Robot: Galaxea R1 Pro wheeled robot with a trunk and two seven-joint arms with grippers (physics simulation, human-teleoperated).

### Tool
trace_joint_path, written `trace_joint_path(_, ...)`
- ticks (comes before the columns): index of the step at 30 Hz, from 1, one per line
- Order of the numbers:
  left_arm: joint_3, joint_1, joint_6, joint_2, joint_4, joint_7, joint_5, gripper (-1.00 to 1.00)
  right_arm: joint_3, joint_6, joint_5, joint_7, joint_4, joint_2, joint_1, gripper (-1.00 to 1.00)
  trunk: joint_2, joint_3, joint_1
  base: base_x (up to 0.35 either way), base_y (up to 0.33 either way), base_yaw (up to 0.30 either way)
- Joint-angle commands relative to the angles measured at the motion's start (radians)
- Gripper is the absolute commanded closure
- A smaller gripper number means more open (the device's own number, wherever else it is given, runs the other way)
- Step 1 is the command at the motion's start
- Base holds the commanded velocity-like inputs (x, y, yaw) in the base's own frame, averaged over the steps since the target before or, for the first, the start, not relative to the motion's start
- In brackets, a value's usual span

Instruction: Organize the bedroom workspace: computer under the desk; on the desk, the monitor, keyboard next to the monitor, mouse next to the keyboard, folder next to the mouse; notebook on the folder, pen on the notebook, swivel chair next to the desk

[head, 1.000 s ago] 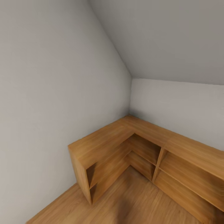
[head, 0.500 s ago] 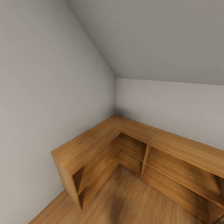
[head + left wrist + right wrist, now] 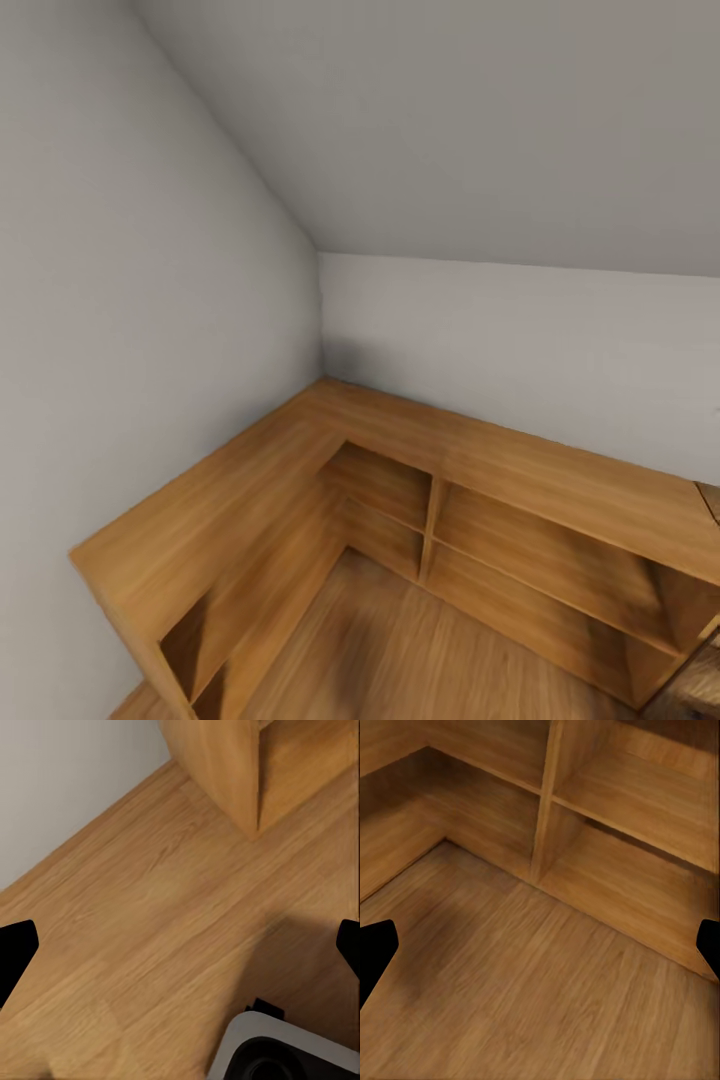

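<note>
I am in the bedroom, facing a corner where a pale grey wall (image 3: 130, 350) meets a sloped grey ceiling (image 3: 480, 130) over a light wood floor (image 3: 400, 650). My left gripper (image 3: 180, 949) hangs open above bare floorboards, its black fingertips (image 3: 15, 952) wide apart with nothing between them. My right gripper (image 3: 540, 951) is open too, over the floor in front of the shelf bays, and holds nothing.
A low L-shaped wooden shelf unit (image 3: 420, 440) with open compartments runs along both walls of the corner. Its end panel (image 3: 225, 772) stands near my left gripper. A rounded grey part of the robot (image 3: 277, 1050) sits low by the floor.
The head camera has turned to the right, so the corner and the shelf unit have slid to the left in the picture and look closer. Nothing in the room itself has moved.
</note>
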Motion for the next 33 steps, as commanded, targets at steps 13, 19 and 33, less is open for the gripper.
trace_joint_path(13,-0.009,0.001,-0.001,-0.001,-0.002,0.001,0.007,-1.0,0.008,-0.003,-0.002,-0.006,0.002,0.001,-0.001,-1.0,-0.001,-0.001,0.001,0.327,0.0,-0.3)
trace_joint_path(19,-0.008,0.001,-0.001,0.0,-0.002,0.0,0.007,-1.0,0.009,-0.002,-0.002,-0.006,0.002,0.001,-0.001,-1.0,-0.001,-0.001,0.001,0.279,0.0,-0.3)
trace_joint_path(33,-0.008,0.001,0.0,0.0,-0.002,0.0,0.007,-1.0,0.008,-0.001,-0.002,-0.006,0.002,0.001,-0.001,-1.0,-0.001,-0.001,0.001,0.024,0.132,-0.3)
